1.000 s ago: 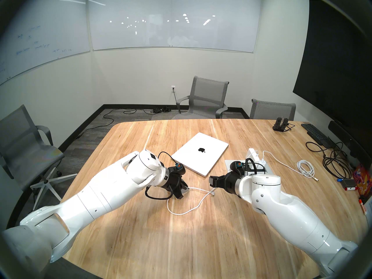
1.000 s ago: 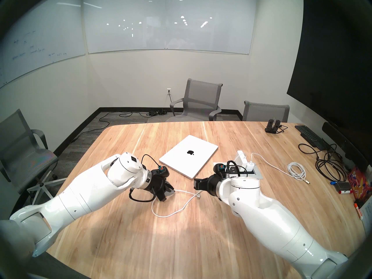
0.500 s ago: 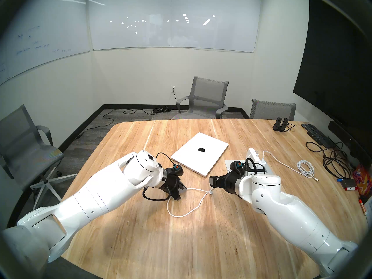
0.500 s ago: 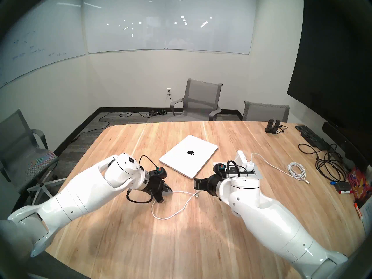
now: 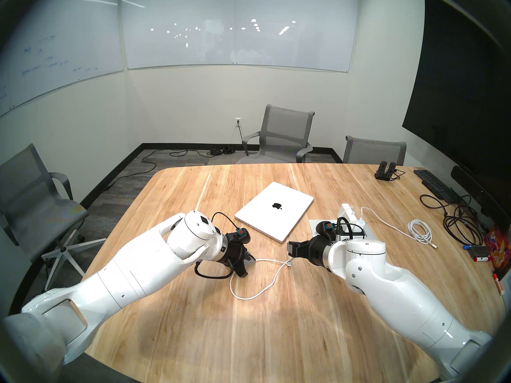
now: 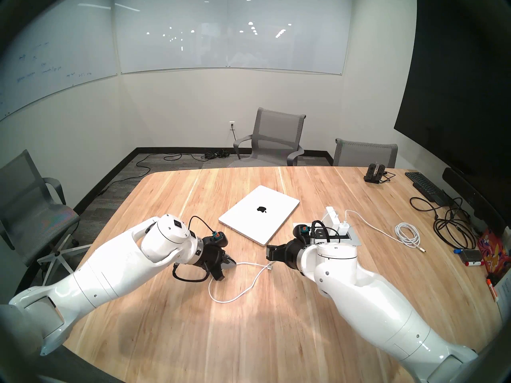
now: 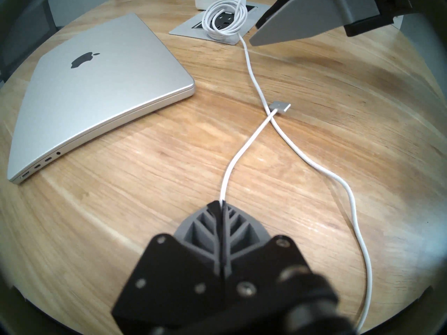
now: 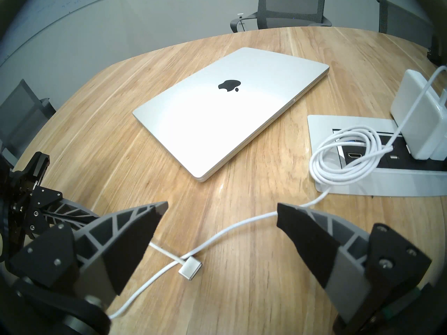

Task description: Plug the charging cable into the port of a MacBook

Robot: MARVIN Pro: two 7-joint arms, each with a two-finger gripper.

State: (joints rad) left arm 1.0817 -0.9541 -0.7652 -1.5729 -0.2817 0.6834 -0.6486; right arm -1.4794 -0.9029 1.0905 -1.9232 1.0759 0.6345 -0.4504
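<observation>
The closed silver MacBook (image 5: 273, 211) lies mid-table, its side ports (image 7: 41, 165) facing my left gripper. The white charging cable (image 5: 265, 288) loops over the wood and crosses itself beside its flat silvery plug (image 5: 289, 263), which lies on the table. My left gripper (image 5: 250, 259) is shut on the cord (image 7: 242, 153) a short way behind the plug (image 7: 280, 106). My right gripper (image 5: 290, 248) is open and empty, its fingers straddling the space above the plug (image 8: 190, 269) without touching it. The MacBook (image 8: 229, 109) lies beyond it.
A white charger brick (image 8: 416, 114) stands plugged into the table's power box (image 8: 362, 187), with part of the cord coiled over it. At the right lie another coiled white cable (image 5: 420, 231), black cables (image 5: 456, 222) and a keyboard (image 5: 434, 183).
My left arm has drawn back a little toward me and the left, still holding the cord. The plug and loop slid slightly left. The right arm has not moved.
</observation>
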